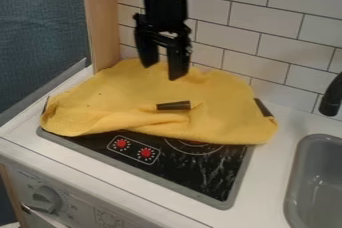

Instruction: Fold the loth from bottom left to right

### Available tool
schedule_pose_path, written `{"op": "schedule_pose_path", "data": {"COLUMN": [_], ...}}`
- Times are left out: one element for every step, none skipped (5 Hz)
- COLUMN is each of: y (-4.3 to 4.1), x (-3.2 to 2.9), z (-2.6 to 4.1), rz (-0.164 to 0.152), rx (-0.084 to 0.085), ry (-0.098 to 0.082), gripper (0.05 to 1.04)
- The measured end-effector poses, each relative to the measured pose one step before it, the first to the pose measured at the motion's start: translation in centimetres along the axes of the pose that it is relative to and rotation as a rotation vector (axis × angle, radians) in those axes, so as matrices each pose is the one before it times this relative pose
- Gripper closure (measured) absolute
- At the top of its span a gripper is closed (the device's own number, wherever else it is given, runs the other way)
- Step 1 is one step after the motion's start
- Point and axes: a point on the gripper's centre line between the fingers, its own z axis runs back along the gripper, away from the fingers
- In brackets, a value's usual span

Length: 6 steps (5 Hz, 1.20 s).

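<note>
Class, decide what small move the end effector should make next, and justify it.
Probably shift the open end effector toward the bottom-left corner of the yellow cloth: it hangs over the cloth's back part, grips nothing, and the fold should start at that corner.

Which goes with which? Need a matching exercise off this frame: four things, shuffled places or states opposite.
Things
1. Yellow cloth
2. Gripper
3. Sink
4. Red dials

Places or states
A. Black, fingers apart, upper part of the view
B. Side by side at the front of the black stovetop
C. Rumpled, draped across the rear of the stovetop
D. Grey, at the view's right edge

Pairs: 1-C, 2-A, 3-D, 4-B
</note>
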Motion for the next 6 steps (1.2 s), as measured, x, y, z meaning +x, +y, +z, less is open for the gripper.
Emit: {"op": "schedule_pose_path", "data": {"y": [2.719,2.275,3.638,2.783,1.990,1.161], "x": [-2.378,-2.071,-2.843,-1.264,-1.042,-0.073], "z": [2.092,1.025,0.401,-0.360,-2.309,-2.326], "rz": [0.1309,0.1257,0.1083,0.0632,0.0746,0.0333], "rx": [-0.0060,0.0734,0.1196,0.0828,-0.0026,-0.0311], "ry": [-0.0810,-0.0457,0.0032,0.0084,0.0590,0.0549], "gripper": [0.084,0.084,0.084,0.084,0.084,0.084]}}
